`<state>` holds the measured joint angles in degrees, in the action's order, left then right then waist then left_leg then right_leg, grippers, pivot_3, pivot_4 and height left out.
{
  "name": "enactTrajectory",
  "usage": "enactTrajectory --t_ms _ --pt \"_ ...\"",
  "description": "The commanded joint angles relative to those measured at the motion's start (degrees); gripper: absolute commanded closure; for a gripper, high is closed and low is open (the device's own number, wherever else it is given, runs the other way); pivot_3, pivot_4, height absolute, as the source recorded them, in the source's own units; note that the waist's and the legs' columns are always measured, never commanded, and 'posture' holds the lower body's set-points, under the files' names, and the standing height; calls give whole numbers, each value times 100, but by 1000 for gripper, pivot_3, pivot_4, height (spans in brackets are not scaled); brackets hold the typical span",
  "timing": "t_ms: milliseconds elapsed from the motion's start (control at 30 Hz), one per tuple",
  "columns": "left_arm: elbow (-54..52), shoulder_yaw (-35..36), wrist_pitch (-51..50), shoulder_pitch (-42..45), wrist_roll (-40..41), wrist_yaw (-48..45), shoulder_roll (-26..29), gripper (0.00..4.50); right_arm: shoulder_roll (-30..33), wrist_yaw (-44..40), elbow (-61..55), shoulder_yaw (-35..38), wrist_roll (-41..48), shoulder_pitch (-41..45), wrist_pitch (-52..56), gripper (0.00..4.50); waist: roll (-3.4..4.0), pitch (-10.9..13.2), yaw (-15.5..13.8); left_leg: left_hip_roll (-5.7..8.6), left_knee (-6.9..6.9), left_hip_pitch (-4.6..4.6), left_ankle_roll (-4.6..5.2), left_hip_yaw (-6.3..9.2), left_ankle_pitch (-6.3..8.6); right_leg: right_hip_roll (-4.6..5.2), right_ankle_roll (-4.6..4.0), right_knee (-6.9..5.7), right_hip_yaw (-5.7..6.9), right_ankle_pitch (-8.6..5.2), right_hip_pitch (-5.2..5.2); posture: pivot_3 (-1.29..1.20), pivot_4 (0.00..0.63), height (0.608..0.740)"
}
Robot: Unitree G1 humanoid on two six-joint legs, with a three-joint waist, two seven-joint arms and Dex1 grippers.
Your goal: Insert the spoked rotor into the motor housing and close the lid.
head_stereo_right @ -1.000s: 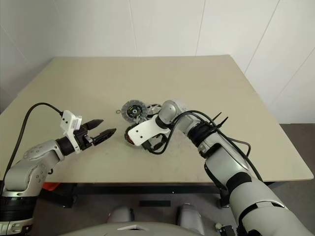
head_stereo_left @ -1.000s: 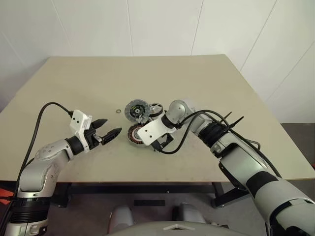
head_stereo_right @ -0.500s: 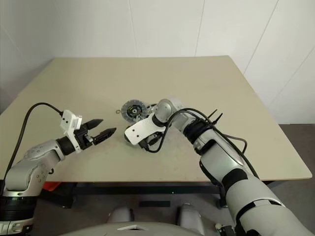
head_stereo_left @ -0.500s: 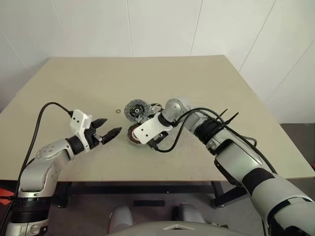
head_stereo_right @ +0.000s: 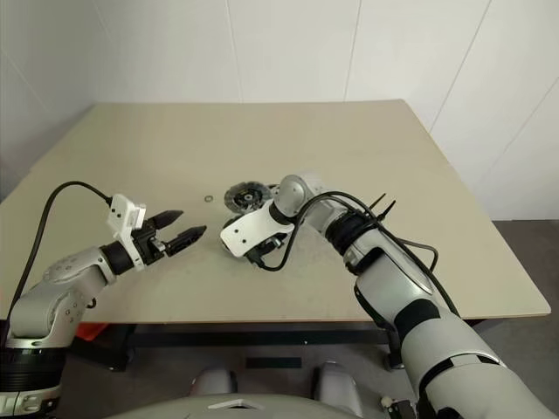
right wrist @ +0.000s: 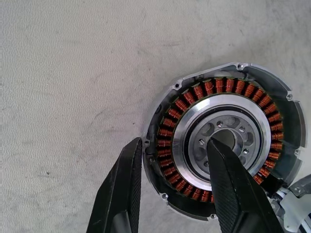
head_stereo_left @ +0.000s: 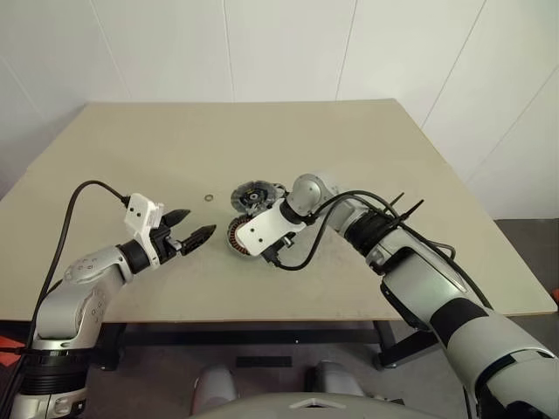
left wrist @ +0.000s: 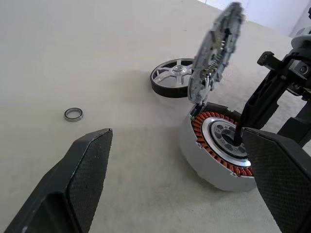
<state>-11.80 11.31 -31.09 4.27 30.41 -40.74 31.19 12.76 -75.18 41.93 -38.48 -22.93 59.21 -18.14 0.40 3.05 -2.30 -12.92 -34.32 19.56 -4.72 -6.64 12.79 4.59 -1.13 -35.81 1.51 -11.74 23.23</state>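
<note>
The motor housing [right wrist: 228, 104] lies open on the table, its copper windings ringing a silver centre. My right gripper [right wrist: 176, 143] comes down over it and is shut on its winding ring. One finger is in the centre bore and the other rests against the outer wall. The lid [left wrist: 216, 53] stands tilted on edge against the housing's far rim. The spoked rotor [left wrist: 175, 80] lies flat just behind it. My left gripper [head_stereo_left: 199, 223] hovers open to the left of the housing [head_stereo_left: 234, 237], holding nothing.
A small metal ring [left wrist: 73, 114] lies loose on the table [head_stereo_left: 131, 148], left of the lid [head_stereo_left: 251, 196]. The right arm's cables trail over the table on the right. Bare tabletop surrounds the parts on the left and at the back.
The right gripper's fingers have closed in on the housing's ring after the wrist slid a little left. The lid has shifted slightly right and tipped. The left arm has not moved.
</note>
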Motion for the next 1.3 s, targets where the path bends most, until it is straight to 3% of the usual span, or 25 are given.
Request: enactTrajectory --t_ms 33,300,700,1300 --pt "-105 41 83 115 34 11 3 0 98 -32 -117 16 -50 -58 113 2638 0 0 -6 -1 0 0 -1 0 -1 -2 -1 0 0 1 0 0 0 740" --pt "-63 2 89 147 23 3 -8 0 392 -128 -735 134 74 -299 395 2650 0 0 -18 -1 0 8 0 0 -1 -3 -2 8 0 1 1 0 0 740" --pt "71 -166 87 305 -13 -33 -80 0 1649 -575 -2105 387 333 -720 630 2650 -1 0 -69 0 0 13 2 0 -1 -3 -2 11 -2 1 3 0 0 740" --pt "186 -380 61 513 -13 -126 -91 0 2659 -291 -1829 479 136 -843 354 2650 0 0 -73 0 0 20 4 -2 -1 -4 -2 14 -2 1 9 0 0 740"
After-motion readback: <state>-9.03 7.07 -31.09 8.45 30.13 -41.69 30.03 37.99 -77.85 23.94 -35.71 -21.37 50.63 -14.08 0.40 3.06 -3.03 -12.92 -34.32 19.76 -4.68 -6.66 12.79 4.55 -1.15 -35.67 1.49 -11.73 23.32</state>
